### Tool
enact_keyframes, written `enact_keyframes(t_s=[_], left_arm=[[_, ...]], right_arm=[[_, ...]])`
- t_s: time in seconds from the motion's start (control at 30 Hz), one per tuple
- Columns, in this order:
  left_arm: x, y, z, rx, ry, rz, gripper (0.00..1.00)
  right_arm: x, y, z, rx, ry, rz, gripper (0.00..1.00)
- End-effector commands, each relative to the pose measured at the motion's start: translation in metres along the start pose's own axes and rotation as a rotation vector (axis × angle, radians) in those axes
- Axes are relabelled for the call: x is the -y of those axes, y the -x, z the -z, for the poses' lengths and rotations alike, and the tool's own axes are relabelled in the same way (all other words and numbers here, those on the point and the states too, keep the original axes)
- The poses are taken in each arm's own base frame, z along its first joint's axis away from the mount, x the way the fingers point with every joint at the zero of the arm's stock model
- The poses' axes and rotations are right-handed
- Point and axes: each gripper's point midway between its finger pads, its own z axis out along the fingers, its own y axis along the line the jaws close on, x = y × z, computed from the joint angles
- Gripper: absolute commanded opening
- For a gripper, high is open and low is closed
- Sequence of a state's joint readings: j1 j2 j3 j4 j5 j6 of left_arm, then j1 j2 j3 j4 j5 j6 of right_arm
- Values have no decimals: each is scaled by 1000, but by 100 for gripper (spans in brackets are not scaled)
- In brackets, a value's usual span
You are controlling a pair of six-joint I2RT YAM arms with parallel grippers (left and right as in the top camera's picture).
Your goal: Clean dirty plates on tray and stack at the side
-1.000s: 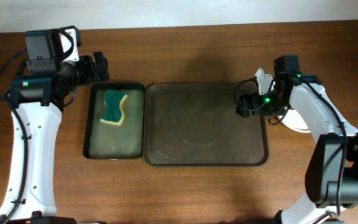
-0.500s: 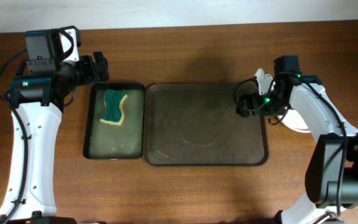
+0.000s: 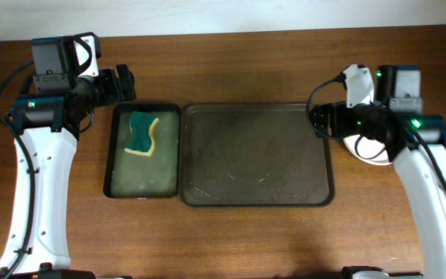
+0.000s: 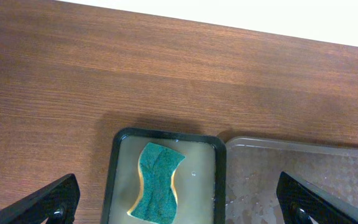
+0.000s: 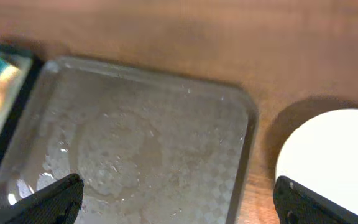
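Where the overhead view serves as reference, the large brown tray (image 3: 254,155) lies at the centre of the table (image 3: 231,240), its textured floor wet with scattered droplets. White plates (image 3: 372,153) rest on the bare wood just past the tray's right edge in the frame, partly covered by the right arm; how many are piled there cannot be told. The right tool (image 3: 321,122) hovers over the tray's upper right corner. In the right wrist view its fingers (image 5: 61,196) stand wide apart with nothing between them. A narrower dark tray (image 3: 142,182) lies just beside the brown tray's left edge and holds a pale liquid film and a green-and-yellow sponge (image 3: 142,133). The left tool (image 3: 124,84) hangs at the upper left of the frame, near the narrow tray's upper left corner; its fingers (image 4: 55,202) are spread wide and grip nothing.
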State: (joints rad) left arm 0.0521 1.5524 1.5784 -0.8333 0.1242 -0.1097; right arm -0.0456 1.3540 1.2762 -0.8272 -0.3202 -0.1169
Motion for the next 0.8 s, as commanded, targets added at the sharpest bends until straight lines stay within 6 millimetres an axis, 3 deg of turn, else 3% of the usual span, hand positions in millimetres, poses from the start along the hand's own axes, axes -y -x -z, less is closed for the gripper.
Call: enact_keyframes(t_s=[0.0, 0.07, 0.3, 0.53, 0.77], left_arm=[[1, -1, -2, -6, -9, 10, 99], [1, -1, -2, -6, -9, 10, 99], [1, -1, -2, -6, -9, 10, 99], [1, -1, -2, -6, -9, 10, 99], [1, -1, -2, -6, -9, 10, 99]], right_arm=[[-17, 16, 45, 132, -3, 59, 98], [-26, 22, 74, 214, -13, 87, 98], [-46, 6, 156, 398, -88, 139, 98], [-76, 0, 246, 830, -138, 271, 99], [-95, -6, 289, 1235, -153, 401, 98]])
